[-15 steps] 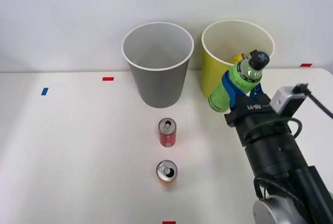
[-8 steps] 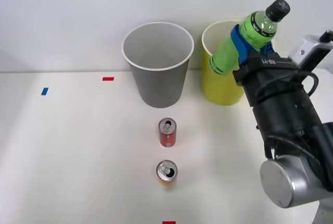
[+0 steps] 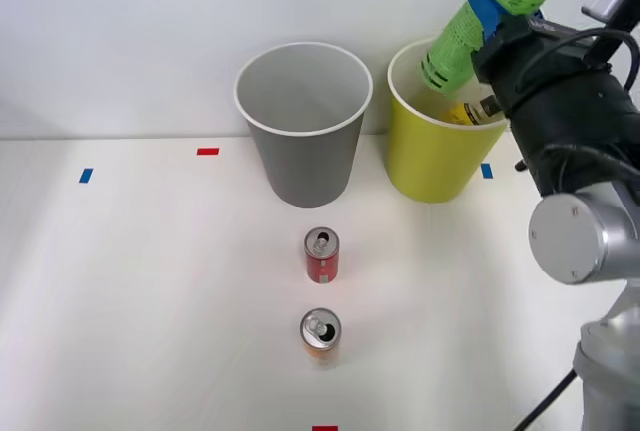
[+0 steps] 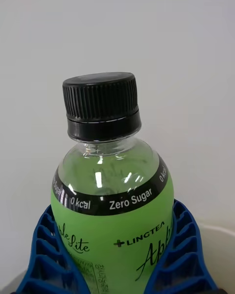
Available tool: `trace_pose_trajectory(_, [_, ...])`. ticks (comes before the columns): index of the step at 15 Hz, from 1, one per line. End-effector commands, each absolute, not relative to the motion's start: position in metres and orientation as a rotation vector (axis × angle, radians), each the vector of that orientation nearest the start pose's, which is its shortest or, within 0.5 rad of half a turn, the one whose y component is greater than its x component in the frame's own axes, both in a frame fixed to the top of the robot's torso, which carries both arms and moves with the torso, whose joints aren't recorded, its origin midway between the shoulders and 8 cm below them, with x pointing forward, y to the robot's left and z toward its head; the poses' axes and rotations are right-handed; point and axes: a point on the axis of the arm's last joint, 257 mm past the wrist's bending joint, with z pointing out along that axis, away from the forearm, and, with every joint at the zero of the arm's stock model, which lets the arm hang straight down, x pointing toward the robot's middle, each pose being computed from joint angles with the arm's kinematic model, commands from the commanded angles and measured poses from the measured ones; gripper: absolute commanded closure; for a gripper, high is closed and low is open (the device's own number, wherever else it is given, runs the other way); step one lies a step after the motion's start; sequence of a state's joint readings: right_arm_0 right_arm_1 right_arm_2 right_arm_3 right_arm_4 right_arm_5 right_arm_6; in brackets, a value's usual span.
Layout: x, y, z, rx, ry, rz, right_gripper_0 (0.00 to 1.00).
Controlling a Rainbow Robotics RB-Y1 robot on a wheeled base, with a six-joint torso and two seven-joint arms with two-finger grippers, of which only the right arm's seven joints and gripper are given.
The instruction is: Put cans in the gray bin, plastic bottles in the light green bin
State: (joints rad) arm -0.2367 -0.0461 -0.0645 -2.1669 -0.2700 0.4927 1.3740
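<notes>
the right pincer [image 3: 487, 3] grips the green bottle [image 3: 480, 13] tight, tilted, high over the green bin [image 3: 430, 166] just below it. if it lets go too far out, the bottle could hit the rim and fall onto the bench [image 3: 150, 301]

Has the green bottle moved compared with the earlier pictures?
Yes. The green bottle rose from beside the light green bin to above its rim, held by the right gripper.
</notes>
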Motion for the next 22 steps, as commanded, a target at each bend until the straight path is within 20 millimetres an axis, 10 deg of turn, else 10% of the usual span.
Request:
trace_pose_trajectory(1, [0.573,-0.199,0.076,0.139,1.206,0.403,1.0])
trace_pose_trajectory(9, [0.588,-0.203,0.065,0.077,1.243,0.314,0.93])
trace_pose_trajectory(12, [0.588,-0.198,0.062,0.073,1.248,0.324,0.2])
trace_pose_trajectory(13, [0.588,-0.196,0.06,0.071,1.251,0.325,0.15])
trace_pose_trajectory(18, [0.584,-0.189,0.048,0.04,1.255,0.294,0.15])
trace_pose_trajectory(22, [0.538,-0.2,0.021,0.041,1.146,0.264,0.15])
